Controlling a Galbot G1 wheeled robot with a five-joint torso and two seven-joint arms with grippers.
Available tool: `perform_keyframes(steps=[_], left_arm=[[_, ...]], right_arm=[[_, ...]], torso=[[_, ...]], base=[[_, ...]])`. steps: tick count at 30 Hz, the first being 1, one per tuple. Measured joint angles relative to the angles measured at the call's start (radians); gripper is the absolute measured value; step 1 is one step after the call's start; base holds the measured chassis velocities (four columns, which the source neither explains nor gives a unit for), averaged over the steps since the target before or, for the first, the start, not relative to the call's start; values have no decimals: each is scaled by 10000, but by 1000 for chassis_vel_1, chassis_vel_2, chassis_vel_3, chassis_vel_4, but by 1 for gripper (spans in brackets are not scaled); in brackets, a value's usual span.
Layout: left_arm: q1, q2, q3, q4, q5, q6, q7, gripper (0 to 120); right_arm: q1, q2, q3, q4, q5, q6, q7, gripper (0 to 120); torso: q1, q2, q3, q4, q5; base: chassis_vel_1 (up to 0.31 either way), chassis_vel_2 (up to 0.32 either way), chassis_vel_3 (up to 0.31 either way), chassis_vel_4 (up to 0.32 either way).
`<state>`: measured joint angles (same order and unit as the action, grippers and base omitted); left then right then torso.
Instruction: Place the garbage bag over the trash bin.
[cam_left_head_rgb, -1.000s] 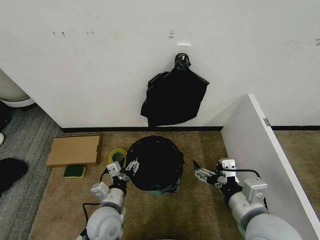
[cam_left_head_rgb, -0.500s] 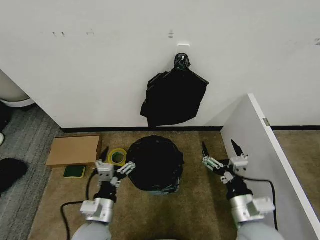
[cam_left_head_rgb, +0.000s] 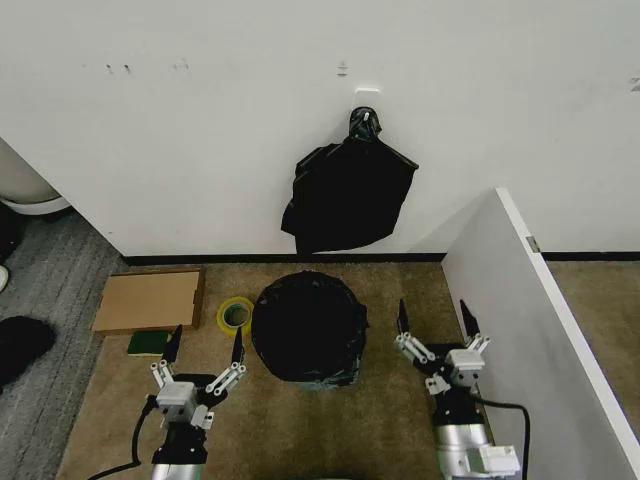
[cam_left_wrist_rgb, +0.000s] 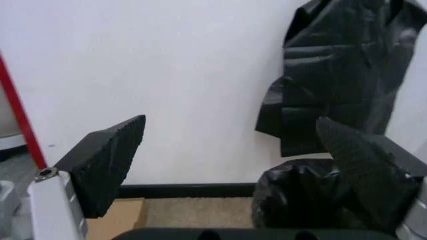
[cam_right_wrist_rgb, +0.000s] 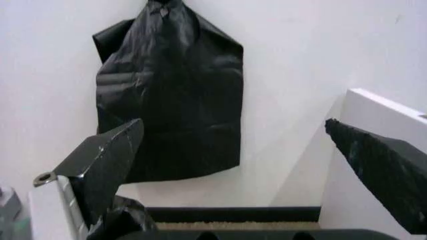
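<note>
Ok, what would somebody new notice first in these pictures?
Likely the garbage bag covering the trash bin mid-floor, and a black plastic bundle hanging on the wall above. The left gripper and right gripper flank the bin, jaws open, touching nothing.

A plain white painted wall (cam_left_head_rgb: 200, 130) runs across the far side, ending in a black baseboard strip (cam_left_head_rgb: 280, 258) where it meets the brown short-pile carpet (cam_left_head_rgb: 390, 420). A white flat partition panel (cam_left_head_rgb: 520, 310) slants along the right, and a strip of grey carpet (cam_left_head_rgb: 50, 300) lies at the far left. The light is even and soft.
</note>
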<state>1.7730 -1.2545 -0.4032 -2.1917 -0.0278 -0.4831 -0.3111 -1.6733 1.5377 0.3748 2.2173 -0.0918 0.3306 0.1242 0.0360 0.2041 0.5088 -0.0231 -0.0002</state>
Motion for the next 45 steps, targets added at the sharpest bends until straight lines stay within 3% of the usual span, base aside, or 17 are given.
perform_keyframes(steps=[13, 31, 45], left_arm=[[-85, -692, -200, -413, 454, 420, -214, 100], [-112, 232, 434, -200, -267, 792, -196, 100], [29, 157, 514, -309, -265, 885, -207, 100]], right_arm=[[-741, 214, -74, 405, -238, 37, 87, 100], [-1532, 703, -431, 1085, -645, 76, 186, 100], [-1664, 726, -742, 1286, -779, -27, 191, 100]], torso=[[0, 0, 1, 1, 3], [1, -2, 1, 1, 1], [1, -2, 1, 2, 3]], base=[[0, 0, 0, 0], [0, 0, 0, 0], [0, 0, 0, 0]])
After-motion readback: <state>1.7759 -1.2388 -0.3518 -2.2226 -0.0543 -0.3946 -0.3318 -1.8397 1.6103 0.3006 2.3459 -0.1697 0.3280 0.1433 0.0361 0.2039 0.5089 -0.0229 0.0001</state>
